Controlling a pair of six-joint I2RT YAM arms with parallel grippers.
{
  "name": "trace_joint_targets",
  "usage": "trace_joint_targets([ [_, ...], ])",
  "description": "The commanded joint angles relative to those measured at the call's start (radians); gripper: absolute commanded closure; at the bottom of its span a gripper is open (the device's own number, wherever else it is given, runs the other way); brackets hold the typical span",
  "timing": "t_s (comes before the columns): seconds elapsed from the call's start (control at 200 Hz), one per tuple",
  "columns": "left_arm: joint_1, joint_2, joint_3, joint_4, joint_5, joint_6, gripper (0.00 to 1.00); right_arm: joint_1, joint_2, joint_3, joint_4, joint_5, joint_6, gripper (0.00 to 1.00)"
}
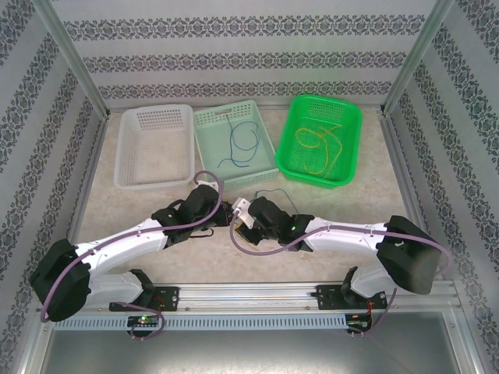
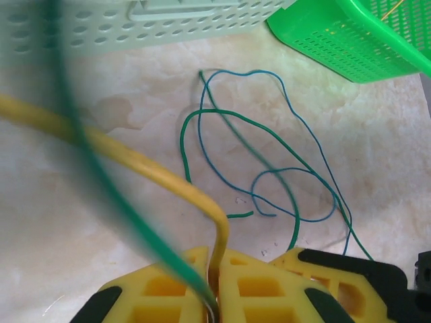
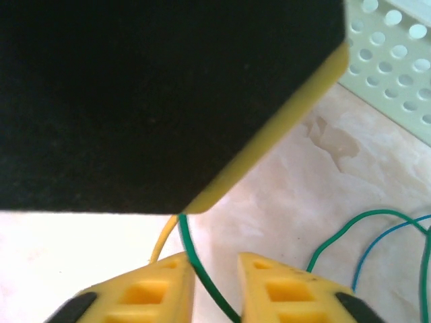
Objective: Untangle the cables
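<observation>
- white basket [image 1: 154,152]: far left at the back. Rectangular perforated plastic with a rounded rim.
- table [image 1: 132,210]: beige marbled top, smooth. Faint stain in front of the mint basket.
- left claw [image 2: 212,293]: jaws together, clamped on yellow cable [image 2: 135,160]. The fingers are yellow plastic with square moulded pockets and black corners.
- yellow cable: round, looks fat close to the lens. It arcs in from the left and kinks sharply down into the pinch.
- green cable [image 2: 108,192]: blurred streak running into the same pinch. Can't tell if it is gripped or just passing.
- mint basket [image 1: 204,148]: back centre, pale green with round holes. Blue loop [image 1: 257,144] lies on its floor.
- blue cable [image 2: 252,70]: loose on the table in front of the mint and green baskets. Thin open loops, crossing the green cable's loops several times.
- right claw [image 3: 217,286]: jaws apart by a narrow gap. Green cable runs through the gap along one finger's inner face, not visibly pinched. Yellow cable's end meets that same finger's tip.
- black slab [image 3: 168,101]: flat and matte with a yellow bevelled edge, just above the right claw. Can't tell which part it is.
- green basket [image 1: 351,144]: back right, bright green perforated plastic. Yellow curls [image 1: 310,132] lie inside.
</observation>
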State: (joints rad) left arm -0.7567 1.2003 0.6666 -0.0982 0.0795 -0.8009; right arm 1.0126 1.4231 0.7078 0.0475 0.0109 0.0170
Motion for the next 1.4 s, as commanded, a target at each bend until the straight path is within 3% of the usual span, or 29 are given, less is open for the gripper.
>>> trace_joint_targets([
  [0.0,0.010,-0.038,0.016,0.006,0.022,-0.023,0.86,0.012,-0.006,0.010,0.011,0.000,-0.007,0.87],
  [0.125,0.013,-0.043,0.005,0.001,0.014,-0.038,0.78,0.012,-0.049,0.001,0.002,0.001,-0.005,1.00],
  [0.195,0.013,-0.045,-0.002,0.006,0.014,-0.047,0.75,0.012,-0.074,-0.003,-0.009,0.003,-0.006,1.00],
  [0.27,0.013,-0.047,-0.008,0.001,0.005,-0.059,0.57,0.012,-0.105,-0.005,-0.025,0.001,-0.003,1.00],
  [0.355,0.013,-0.055,-0.015,-0.004,-0.005,-0.061,0.47,0.012,-0.143,-0.017,-0.037,0.009,0.004,1.00],
  [0.619,0.014,-0.168,-0.041,-0.025,-0.101,-0.061,0.00,0.006,-0.259,-0.019,-0.057,0.026,0.040,1.00],
  [1.009,0.014,-0.574,-0.167,-0.100,-0.368,-0.042,0.00,-0.119,-0.303,0.079,-0.064,-0.119,0.174,1.00],
  [1.119,0.015,-0.609,-0.181,-0.113,-0.351,-0.022,0.00,-0.164,-0.293,0.132,-0.047,-0.187,0.251,1.00],
  [1.394,0.016,-0.518,-0.146,-0.107,-0.265,0.054,0.00,-0.274,-0.227,0.353,-0.059,-0.446,0.402,1.00],
])
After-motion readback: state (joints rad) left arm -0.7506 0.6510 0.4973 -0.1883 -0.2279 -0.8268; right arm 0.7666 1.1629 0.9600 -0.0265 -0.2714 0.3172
